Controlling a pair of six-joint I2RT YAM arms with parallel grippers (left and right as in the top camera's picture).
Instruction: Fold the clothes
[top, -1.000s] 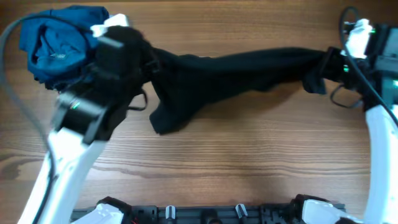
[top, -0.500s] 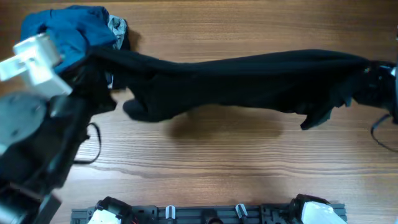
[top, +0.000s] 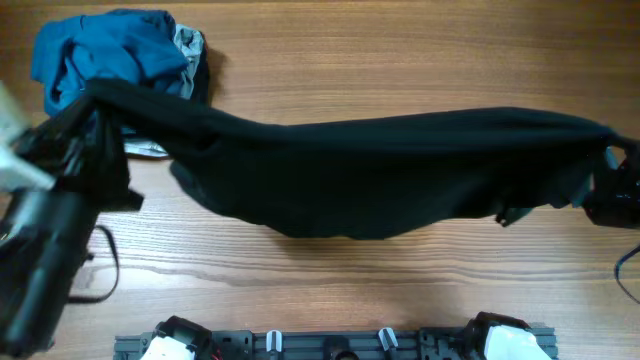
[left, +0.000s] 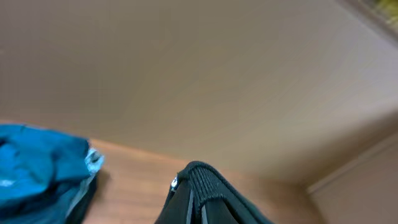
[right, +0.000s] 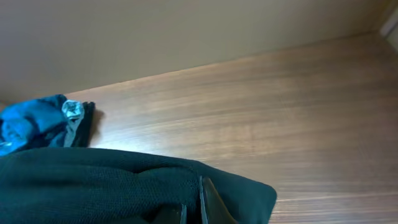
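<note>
A black garment (top: 370, 170) hangs stretched in the air across the table, held at both ends. My left gripper (top: 95, 105) is shut on its left end, high above the table's left side; the ribbed black hem (left: 205, 186) shows pinched in the left wrist view. My right gripper (top: 605, 165) is shut on the right end at the table's right edge; the black fabric (right: 124, 186) fills the bottom of the right wrist view around the fingers (right: 196, 208). The garment's middle sags toward the table.
A crumpled blue garment (top: 110, 55) with a grey patch lies at the back left corner, also in the left wrist view (left: 40, 165) and the right wrist view (right: 37, 121). The wooden table (top: 400, 60) runs under everything. A black rail (top: 330, 345) lines the front edge.
Both arms have lifted and pulled apart, stretching the black garment wide. The left arm rose toward the camera; the right gripper moved out to the right edge and forward.
</note>
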